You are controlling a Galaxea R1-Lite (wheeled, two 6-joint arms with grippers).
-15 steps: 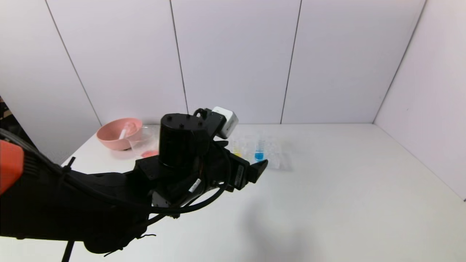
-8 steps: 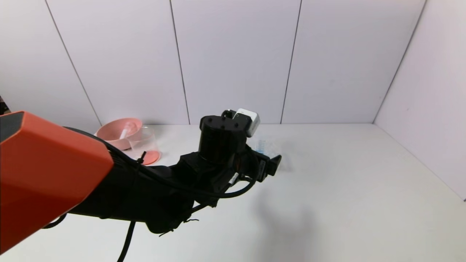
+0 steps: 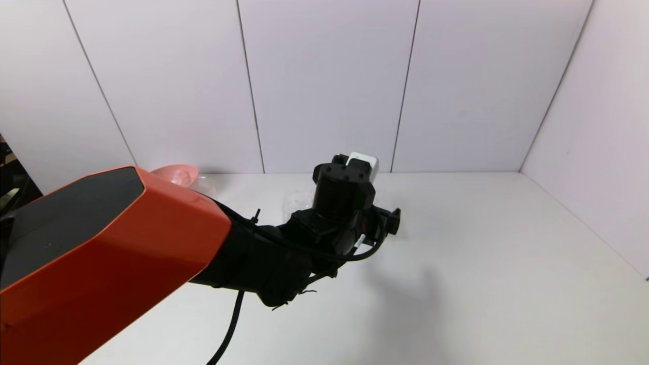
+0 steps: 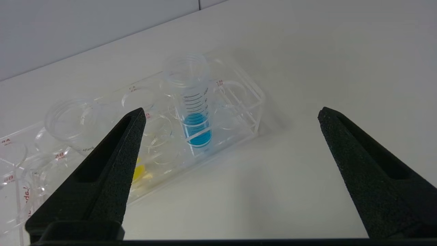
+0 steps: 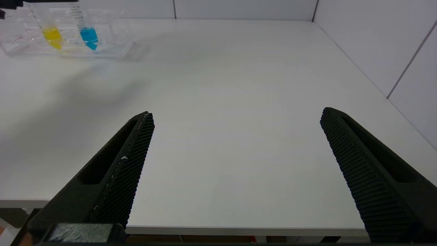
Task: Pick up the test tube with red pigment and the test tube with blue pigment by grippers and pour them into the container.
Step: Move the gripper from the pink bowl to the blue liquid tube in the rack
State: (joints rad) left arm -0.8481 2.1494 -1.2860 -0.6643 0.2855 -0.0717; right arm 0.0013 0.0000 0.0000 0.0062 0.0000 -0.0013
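Observation:
The test tube with blue pigment (image 4: 197, 130) stands upright in a clear tube rack (image 4: 239, 112). My left gripper (image 4: 231, 111) is open and empty. It hovers just short of the rack, and the blue tube lies ahead, nearer one finger than the other. In the head view the left gripper (image 3: 391, 223) and its arm hide the tubes. The blue tube also shows far off in the right wrist view (image 5: 88, 34). My right gripper (image 5: 238, 112) is open and empty over the table's front edge. The test tube with red pigment and the container are out of view.
A tube with yellow liquid (image 5: 53, 36) stands beside the blue one in the rack (image 5: 112, 48). The rim of a pink bowl (image 3: 175, 171) peeks out behind my left arm at the back left. The white table (image 3: 507, 263) is walled behind and on the right.
My left arm has reached forward and to the right over the table. It now covers the rack, the beaker and most of the pink bowl in the head view.

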